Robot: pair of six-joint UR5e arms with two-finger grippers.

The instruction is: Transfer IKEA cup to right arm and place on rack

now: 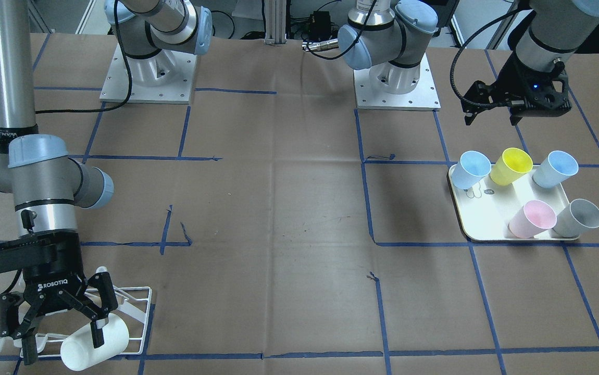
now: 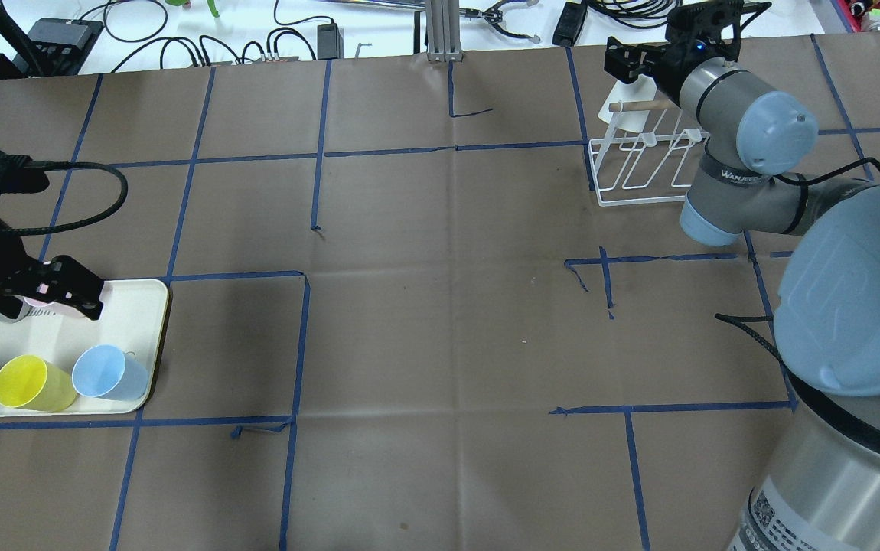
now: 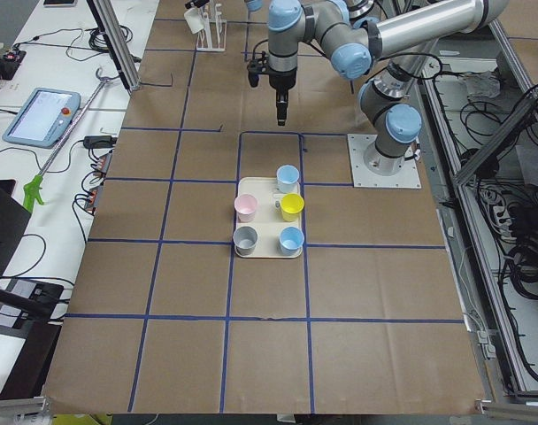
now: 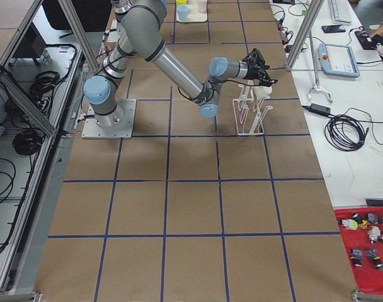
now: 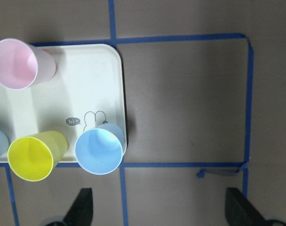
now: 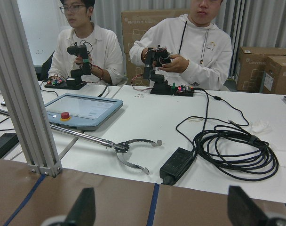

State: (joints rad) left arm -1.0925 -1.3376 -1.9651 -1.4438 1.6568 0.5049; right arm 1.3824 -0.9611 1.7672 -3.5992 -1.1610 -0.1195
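A white IKEA cup [image 1: 107, 338] lies tilted on the white wire rack [image 1: 140, 307] at the table's edge; it also shows in the exterior right view [image 4: 262, 92]. The right arm [image 1: 2, 78], with a lettered band, holds its gripper [image 1: 62, 344] open just over the cup and the rack. One finger [image 1: 97, 333] crosses in front of the cup; I cannot tell if it touches. The right wrist view shows wide-apart fingertips [image 6: 84, 207] with nothing between them. My left gripper [image 1: 492, 112] is open and empty above the far edge of the cream tray [image 1: 487, 208].
On the tray stand two light blue cups [image 1: 474, 169] [image 1: 554, 169], a yellow cup [image 1: 510, 165], a pink cup [image 1: 531, 219] and a grey cup [image 1: 578, 219]. The rack's wooden handle [image 2: 639, 105] lies under the right wrist. Operators sit past the table's far edge [image 6: 194, 42].
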